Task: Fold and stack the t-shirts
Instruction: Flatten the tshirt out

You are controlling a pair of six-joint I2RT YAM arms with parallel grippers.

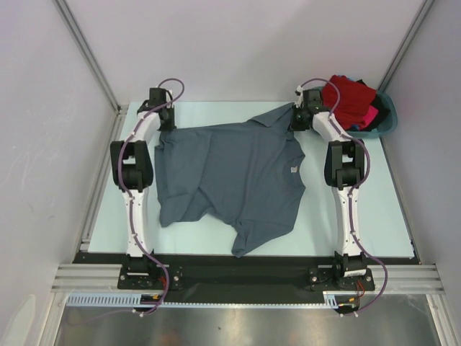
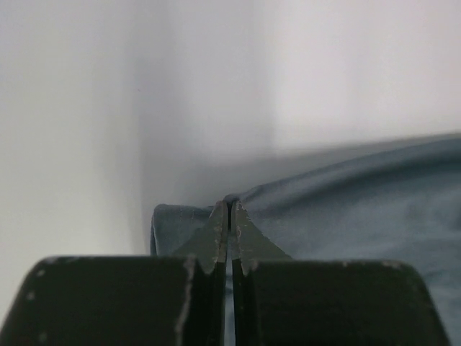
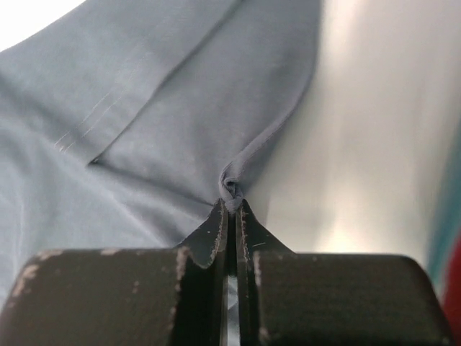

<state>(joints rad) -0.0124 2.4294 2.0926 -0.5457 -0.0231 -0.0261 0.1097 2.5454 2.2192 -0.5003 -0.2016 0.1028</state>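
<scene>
A large slate-grey t-shirt [image 1: 230,176] lies spread on the pale table [image 1: 374,216], its small white label [image 1: 294,170] showing at the right. My left gripper [image 1: 167,124] is shut on the shirt's far left edge; the wrist view shows the cloth [image 2: 346,209] pinched between the closed fingertips [image 2: 230,207]. My right gripper [image 1: 297,115] is shut on the shirt's far right corner; its wrist view shows a bunched fold [image 3: 232,189] of grey cloth [image 3: 144,108] at the fingertips. Red [image 1: 351,101], pink [image 1: 372,115] and dark shirts lie heaped in a basin.
A teal plastic basin [image 1: 387,124] stands at the far right corner, right of my right gripper. White walls and metal posts enclose the table on three sides. A black rail runs along the near edge by the arm bases.
</scene>
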